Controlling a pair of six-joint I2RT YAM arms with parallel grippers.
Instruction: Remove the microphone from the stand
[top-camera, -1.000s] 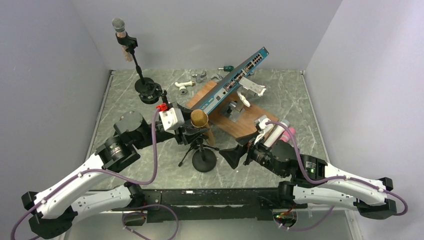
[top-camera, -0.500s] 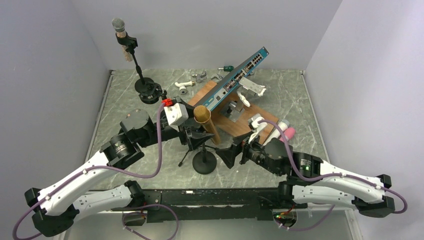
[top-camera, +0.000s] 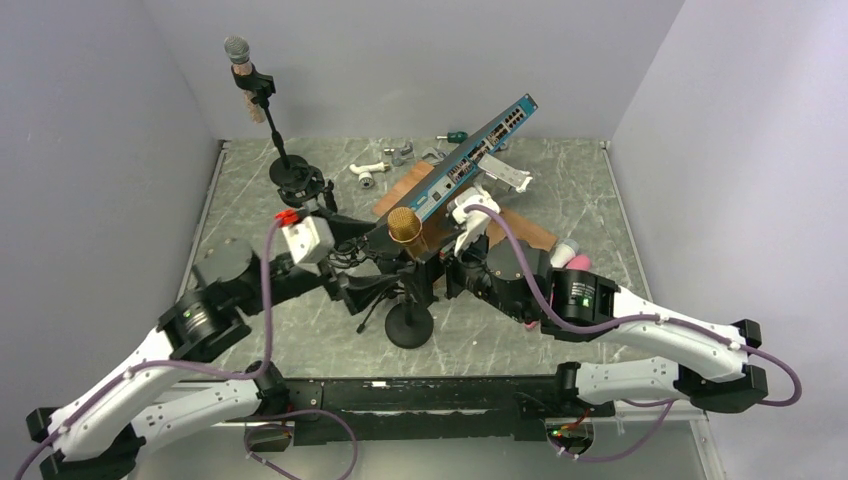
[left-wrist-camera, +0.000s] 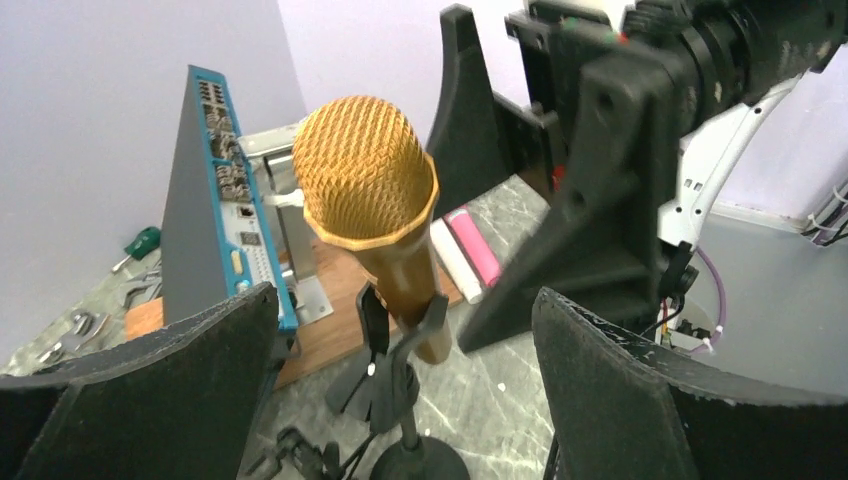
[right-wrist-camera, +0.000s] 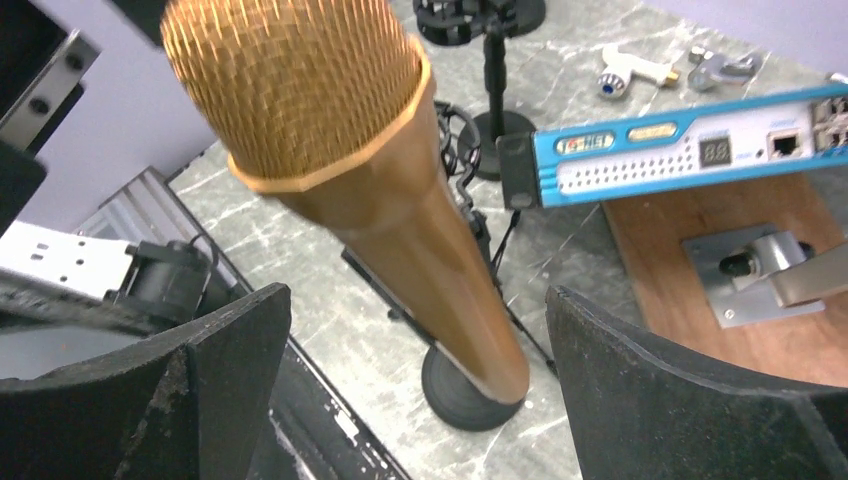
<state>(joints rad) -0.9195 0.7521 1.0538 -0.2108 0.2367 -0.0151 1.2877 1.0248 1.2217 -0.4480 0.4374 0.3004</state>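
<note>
Gold mesh-domed microphone (left-wrist-camera: 365, 185) leans in a black clip stand (left-wrist-camera: 398, 385).

No legible text except "NET", other small labels on blue network switch (right-wrist-camera: 690, 150) front panel too blurred to read

Pale lilac walls (top-camera: 420, 60) around a grey marbled tabletop (top-camera: 600, 200)

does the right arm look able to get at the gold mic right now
Probably yes. The right arm's jaws stand open on either side of the gold microphone. The left arm's open jaws sit close by and might crowd it.
</note>
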